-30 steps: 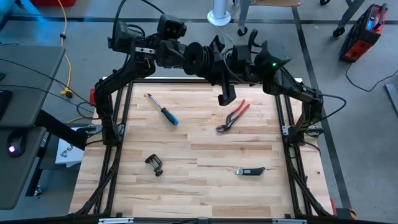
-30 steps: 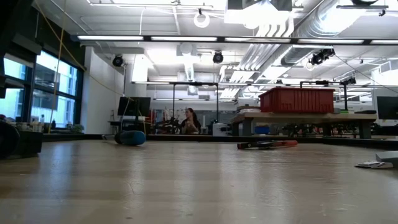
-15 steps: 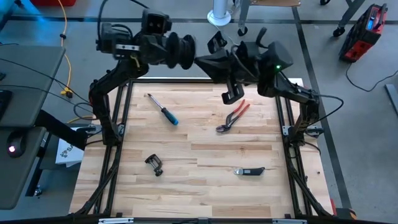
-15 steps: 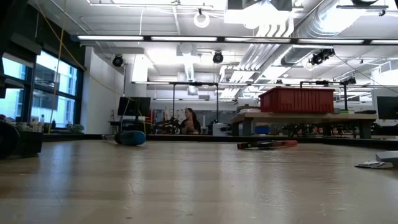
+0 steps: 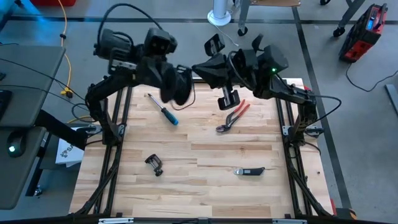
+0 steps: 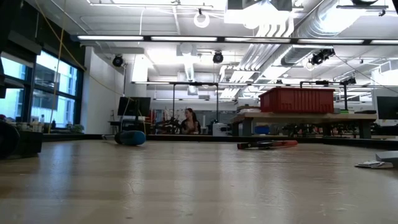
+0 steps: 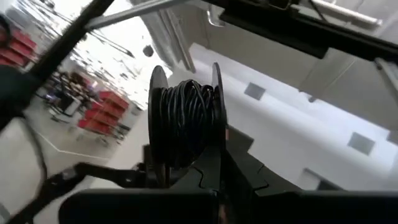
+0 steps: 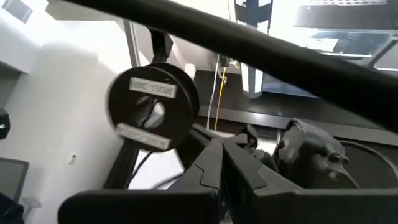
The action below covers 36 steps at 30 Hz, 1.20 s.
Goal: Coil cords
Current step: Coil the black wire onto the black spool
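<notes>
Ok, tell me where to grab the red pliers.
Grip the red pliers across both red handles, coming straight down from above. They lie flat on the table, and the handles are the longest and thickest part.

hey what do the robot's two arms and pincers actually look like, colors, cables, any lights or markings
Both arms are matte black with chunky rounded joints. The left arm carries a looping black cable; the right arm shows a small green light. Each ends in a black two-finger pincer with angular, notched fingers.

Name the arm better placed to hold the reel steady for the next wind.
Left. Its claw is clamped on the reel, which has the cord wound around it. The right claw hangs apart from the reel, near the red pliers.
</notes>
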Each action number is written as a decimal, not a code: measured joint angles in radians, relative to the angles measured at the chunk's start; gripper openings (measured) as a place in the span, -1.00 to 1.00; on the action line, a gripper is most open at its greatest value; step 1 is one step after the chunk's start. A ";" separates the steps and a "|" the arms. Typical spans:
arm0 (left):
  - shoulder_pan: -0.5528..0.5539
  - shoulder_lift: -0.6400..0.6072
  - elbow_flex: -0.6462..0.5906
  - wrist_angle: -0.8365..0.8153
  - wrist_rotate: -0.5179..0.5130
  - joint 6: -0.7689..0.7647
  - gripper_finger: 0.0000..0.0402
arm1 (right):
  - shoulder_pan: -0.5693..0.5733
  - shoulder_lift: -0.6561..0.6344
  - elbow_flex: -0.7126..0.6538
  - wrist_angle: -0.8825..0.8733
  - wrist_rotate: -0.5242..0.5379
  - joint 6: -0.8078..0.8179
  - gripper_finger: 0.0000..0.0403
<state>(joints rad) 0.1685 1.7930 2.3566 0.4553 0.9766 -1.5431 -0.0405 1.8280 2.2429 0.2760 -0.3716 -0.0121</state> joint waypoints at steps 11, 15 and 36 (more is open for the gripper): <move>0.068 -0.016 0.000 -0.017 -0.039 0.125 -1.00 | 0.028 -0.017 0.000 -0.048 -0.046 -0.016 -1.00; 0.105 -0.016 0.000 -0.068 -0.039 0.145 -1.00 | 0.064 -0.058 0.000 -0.076 -0.048 -0.080 -1.00; 0.052 -0.016 -0.001 -0.500 -0.034 0.342 -1.00 | 0.035 -0.174 0.002 -0.243 0.152 -0.247 -1.00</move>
<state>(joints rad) 0.2203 1.7775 2.3558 -0.0445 0.9430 -1.2014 -0.0057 1.6544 2.2448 0.0333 -0.2196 -0.2595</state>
